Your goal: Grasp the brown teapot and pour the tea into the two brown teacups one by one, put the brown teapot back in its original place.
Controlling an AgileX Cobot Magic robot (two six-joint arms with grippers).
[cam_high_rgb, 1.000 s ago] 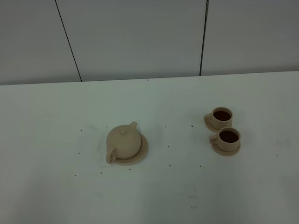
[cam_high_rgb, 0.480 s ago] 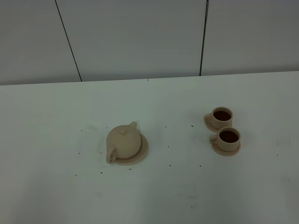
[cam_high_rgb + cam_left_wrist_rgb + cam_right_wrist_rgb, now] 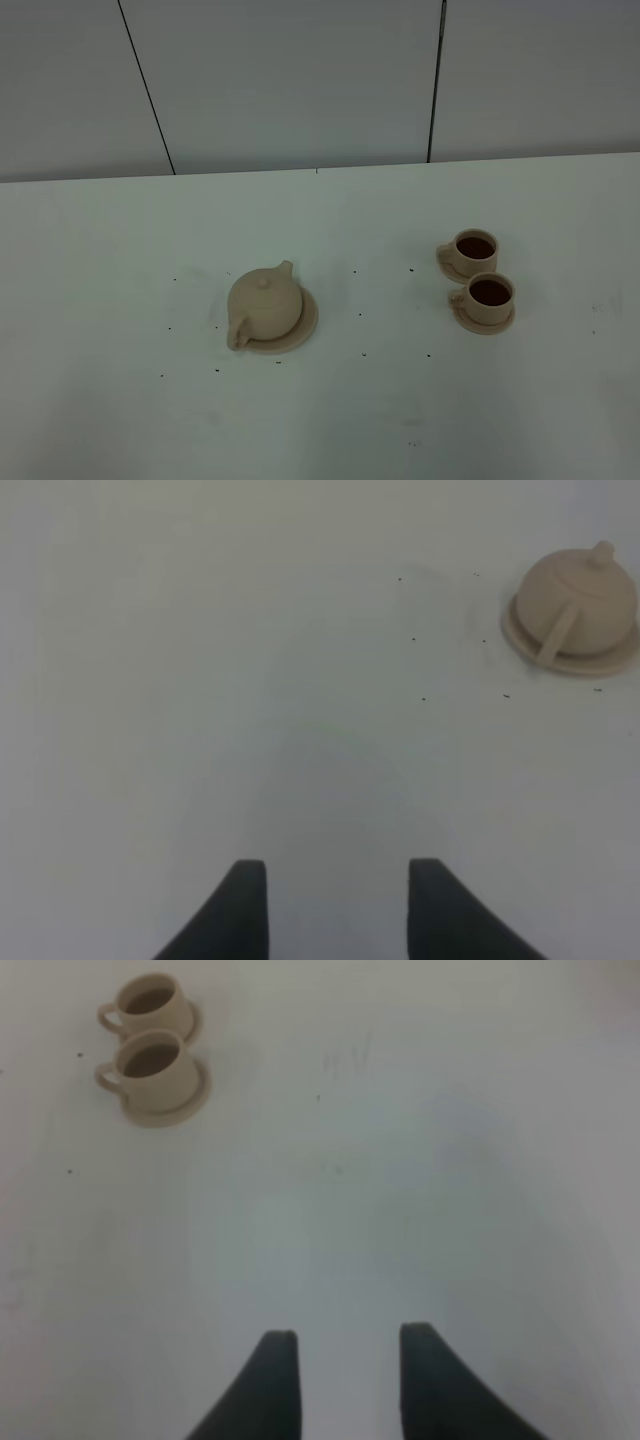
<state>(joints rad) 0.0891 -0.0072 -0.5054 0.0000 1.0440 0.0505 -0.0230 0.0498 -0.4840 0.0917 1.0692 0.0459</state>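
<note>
The brown teapot (image 3: 265,304) stands upright on its round tan saucer plate (image 3: 304,325) left of the table's middle, spout toward the back right, handle toward the front left. It also shows in the left wrist view (image 3: 582,605). The two brown teacups (image 3: 475,249) (image 3: 490,294), each on a small saucer, stand at the right and hold dark tea; the right wrist view shows them too (image 3: 150,1002) (image 3: 152,1065). My left gripper (image 3: 337,905) is open and empty, far from the teapot. My right gripper (image 3: 347,1380) is open and empty, well away from the cups.
The white table (image 3: 380,400) carries small dark specks around the teapot. A grey panelled wall (image 3: 300,80) stands behind the table's far edge. Neither arm shows in the high view.
</note>
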